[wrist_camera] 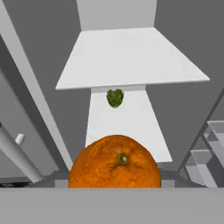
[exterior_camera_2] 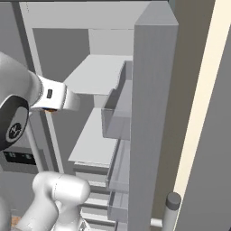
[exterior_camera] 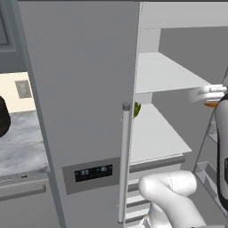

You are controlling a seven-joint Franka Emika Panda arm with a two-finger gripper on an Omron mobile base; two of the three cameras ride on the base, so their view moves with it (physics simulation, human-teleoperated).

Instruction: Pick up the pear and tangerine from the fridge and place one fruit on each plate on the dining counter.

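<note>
Across the left of the left base view stood the fridge [exterior_camera: 89, 111], its closed grey door and bar handle [exterior_camera: 126, 160] bordering the open compartment of white shelves [exterior_camera: 164, 73]; at the middle, on the lower shelf behind the handle, a green lumpy vegetable [exterior_camera: 136, 108] sat; at the right edge the hand [exterior_camera: 213, 97] hung in front of the upper shelf's edge, an orange sliver beneath it; in the hand view the tangerine [wrist_camera: 115, 162] sat at lower centre, pinched by the hand; the pear could not be made out. Judged from this, the step was carrying the first fruit out of the fridge; next called for drawing the arm clear of the shelves and door bins [exterior_camera_2: 118, 110], then driving to the table and a plate.
</note>
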